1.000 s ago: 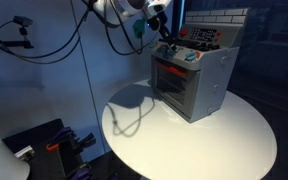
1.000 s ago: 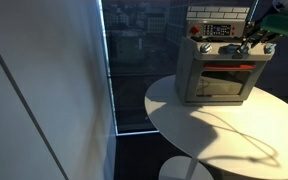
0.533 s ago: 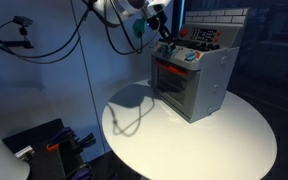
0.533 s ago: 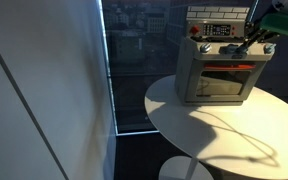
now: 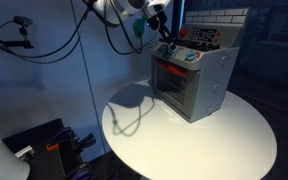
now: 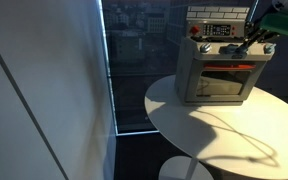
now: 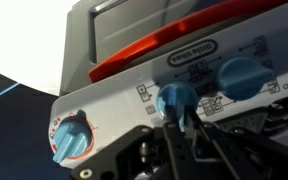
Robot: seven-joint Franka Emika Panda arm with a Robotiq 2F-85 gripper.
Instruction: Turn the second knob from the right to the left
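At the control panel (image 7: 124, 105), the pincer (image 7: 184, 130) sits on the middle blue knob (image 7: 177, 97), its fingertips close in under the rim. Jaws are narrow, but whether they actually clamp can't be told. The knob is dead ahead of the pincer, its axis out of the panel and roughly in line with the wrist, so the turn looks like a pure wrist roll. A larger blue knob (image 7: 242, 75) and a red-ringed knob (image 7: 69, 135) flank it, both apart. The toy oven (image 5: 189, 85) stands on the white counter (image 5: 239, 140).

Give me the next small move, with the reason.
Probably twist the hand leftward about the middle blue knob: in the wrist view its fingertips sit right at that knob, though whether they clamp it is unclear.
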